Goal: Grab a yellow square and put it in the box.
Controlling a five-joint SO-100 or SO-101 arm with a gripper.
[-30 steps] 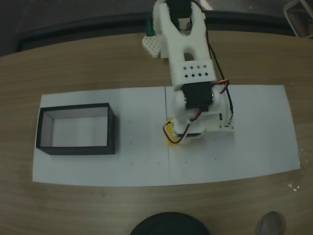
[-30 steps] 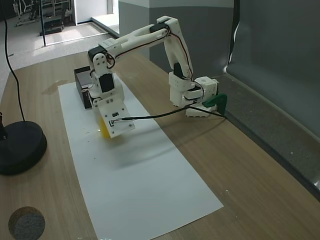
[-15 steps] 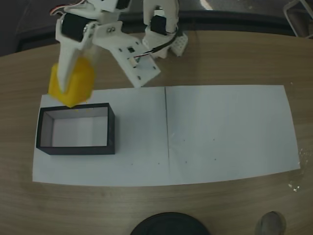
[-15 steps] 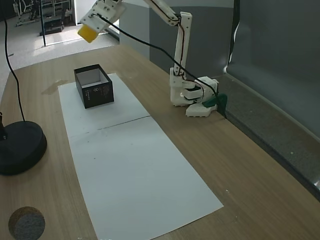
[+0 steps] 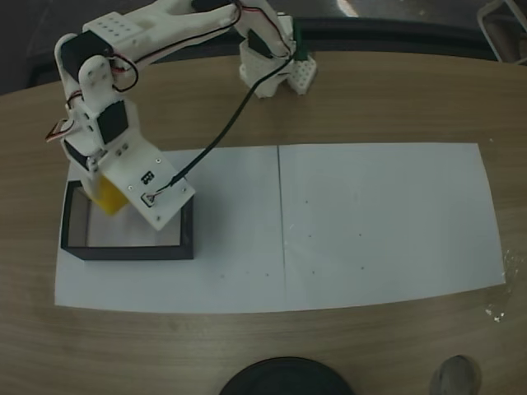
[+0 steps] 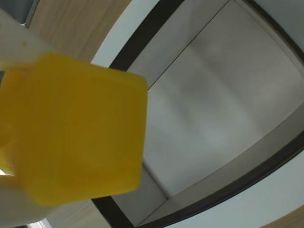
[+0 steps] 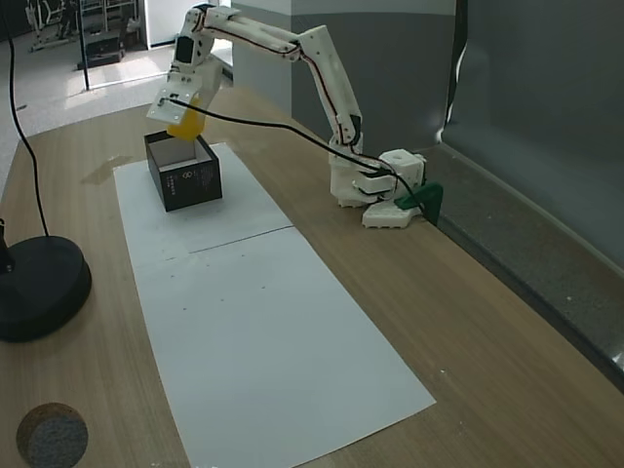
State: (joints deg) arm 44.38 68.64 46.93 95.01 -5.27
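I've got the white two-finger gripper (image 5: pixel 105 191) clamped on the small bright yellow square (image 5: pixel 109 197), hanging over the low black-walled box's (image 5: pixel 188 233) left end

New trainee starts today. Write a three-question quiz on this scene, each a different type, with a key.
1. True or false: the yellow block already rests on the floor of the black box.
2. What holds the block? A) the hand B) the paper sheet C) nothing
3. Fill in: in the side fixed view the block hangs ___ the box opening.

Key: 1 false; 2 A; 3 above.
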